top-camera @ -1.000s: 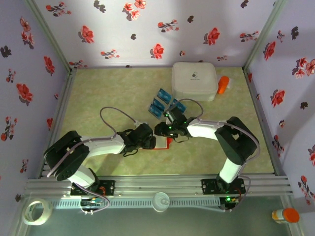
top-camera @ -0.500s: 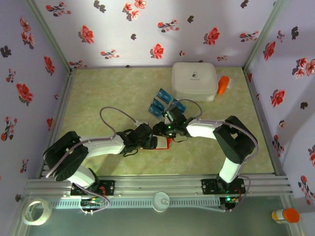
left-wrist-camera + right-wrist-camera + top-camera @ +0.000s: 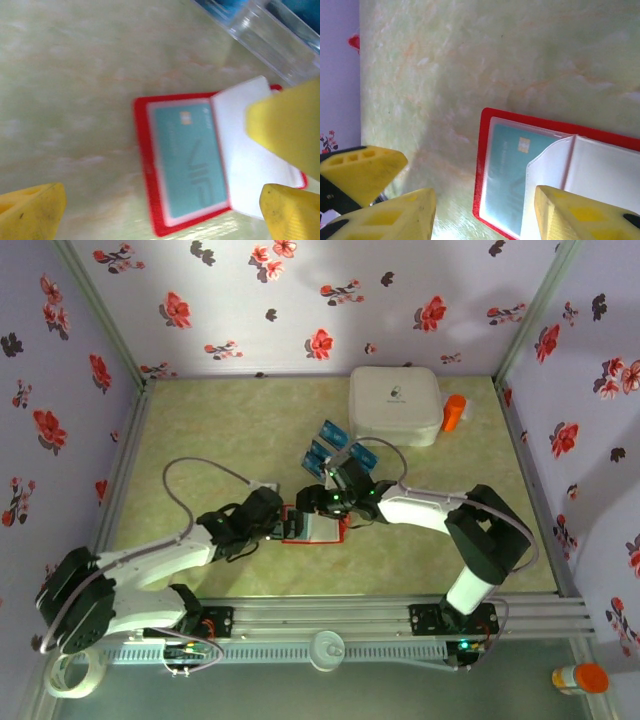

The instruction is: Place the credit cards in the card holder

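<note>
While both of my grippers hang low over the open wallet (image 3: 144,170), I judge that one card is already done: a teal card (image 3: 187,160) sits flat in the pocket of one half, and a white flap (image 3: 240,150) rises at the fold beside it. The fingers of my left gripper (image 3: 161,205) are wide apart, one on each side of the wallet, and they clamp nothing. The fingers of my right gripper (image 3: 485,200) are also apart, with a corner of the wallet between them but not pinched. One of them is just at the flap, and I cannot tell if it touches. The wallet lies on the table (image 3: 220,430) between my two arms. The blue cards (image 3: 320,462) lie further back, near the white box (image 3: 395,405), close to my right arm. Next, I think, the right gripper must lift away and go for one of them. They are thin and flat, so the fingers need to come low and catch an edge, without pushing the wallet.
</note>
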